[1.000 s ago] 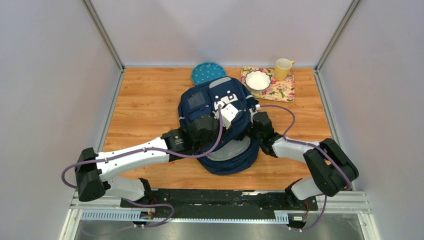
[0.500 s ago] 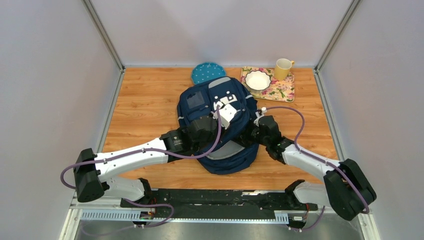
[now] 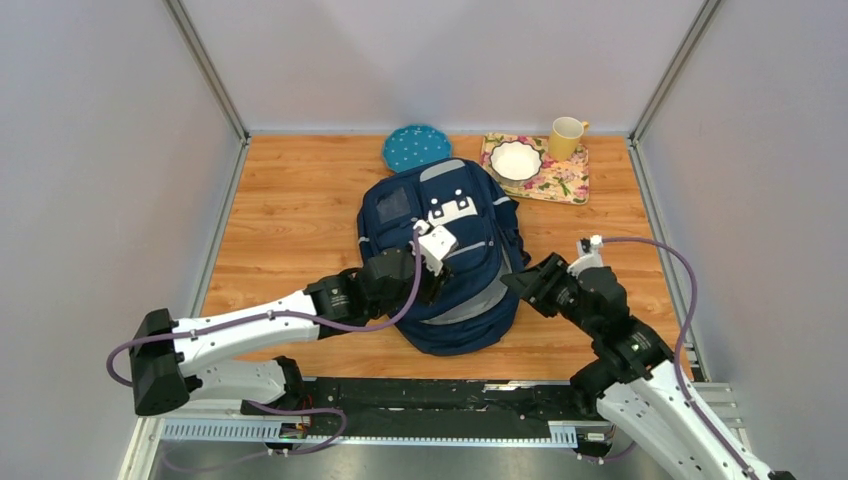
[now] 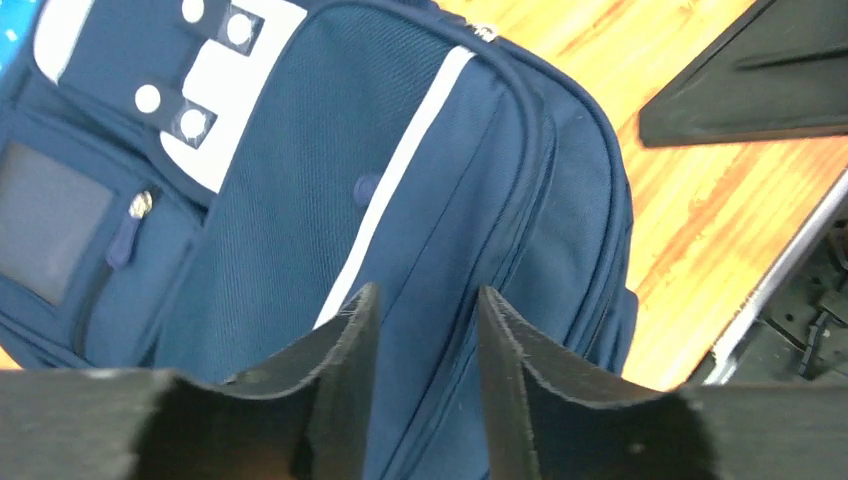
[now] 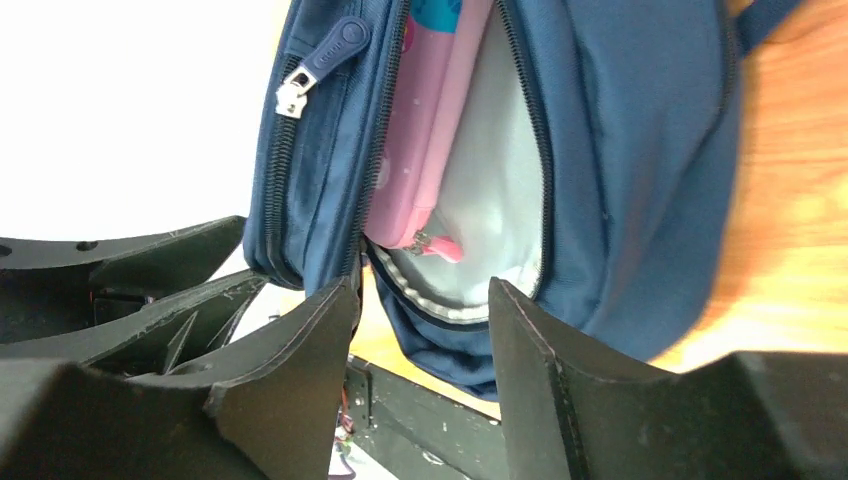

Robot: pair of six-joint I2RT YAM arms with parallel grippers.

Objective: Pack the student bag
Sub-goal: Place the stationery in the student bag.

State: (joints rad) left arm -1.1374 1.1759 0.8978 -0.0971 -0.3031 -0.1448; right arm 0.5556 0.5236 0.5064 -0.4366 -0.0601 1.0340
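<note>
Pointing down at the navy front of the student bag (image 3: pixel 478 250), my left fingers (image 4: pixel 350 340) stand parted and grasp nothing. The bag lies flat at the centre of the counter (image 3: pixel 290 210). Right of centre in the overhead view, my right fingers (image 5: pixel 320 340) are released too, facing its unzipped side, where a pink pencil case (image 5: pixel 430 120) shows inside.

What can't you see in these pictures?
- Most of the pink case: right wrist view, tucked inside the backpack.
- Near edge of the blue plate: top view, covered by the backpack.
- Inside the yellow mug: top view, too small.
</note>
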